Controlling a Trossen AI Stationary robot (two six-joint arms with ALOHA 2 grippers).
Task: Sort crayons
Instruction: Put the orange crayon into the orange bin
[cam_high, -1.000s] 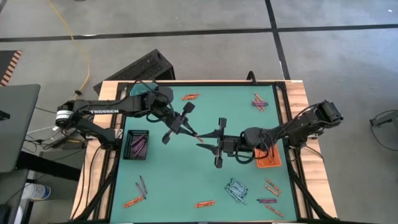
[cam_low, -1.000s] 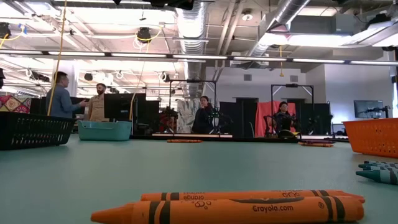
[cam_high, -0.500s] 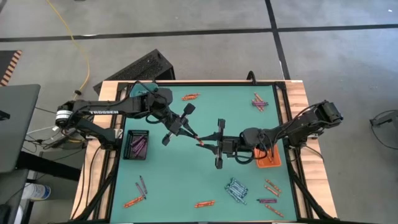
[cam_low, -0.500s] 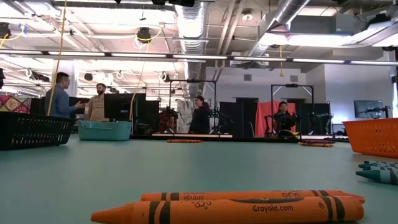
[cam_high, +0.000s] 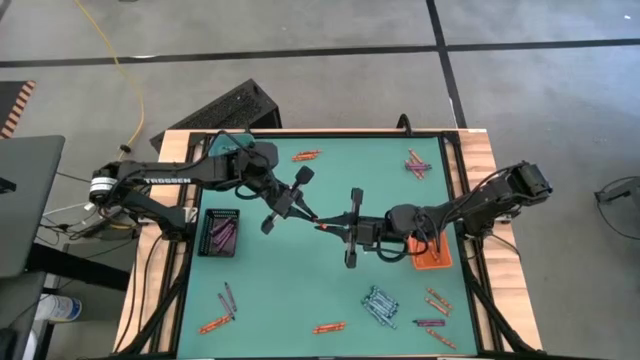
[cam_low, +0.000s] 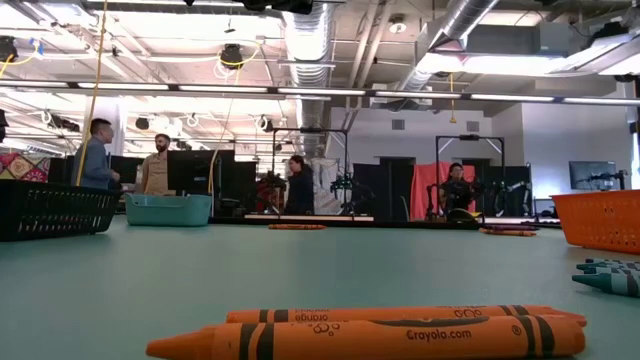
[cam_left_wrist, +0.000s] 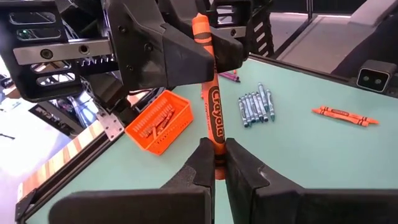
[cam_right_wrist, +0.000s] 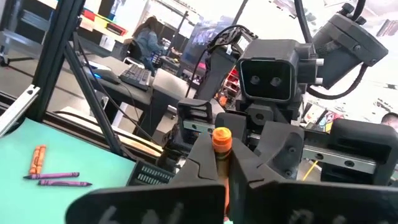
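An orange crayon hangs in the air over the middle of the green table, stretched between my two grippers. My left gripper comes from the table's left and is shut on one end. My right gripper comes from the right and is shut on the other end. Loose crayons lie flat on the table: pale blue-grey ones, orange ones and purple ones. My left gripper pinches the crayon's near end between its two fingers, roughly level, from the table's left. The crayon runs on past the fingertips along their line, lifted clear of the table. My right gripper pinches the crayon's other end between its two fingers, roughly level, from the table's right. The crayon's butt sticks out between the fingers toward the wrist camera. The crayon stays clear of the table.
A black tray with purple crayons stands at the left. An orange tray with orange crayons stands at the right, under my right arm. More crayons lie at the far edge and far right. People stand in the room behind.
My right gripper has shut its fingers on the free end of the orange crayon that my left gripper holds up. Both arms have stayed in place, and the crayon has kept its place in the air.
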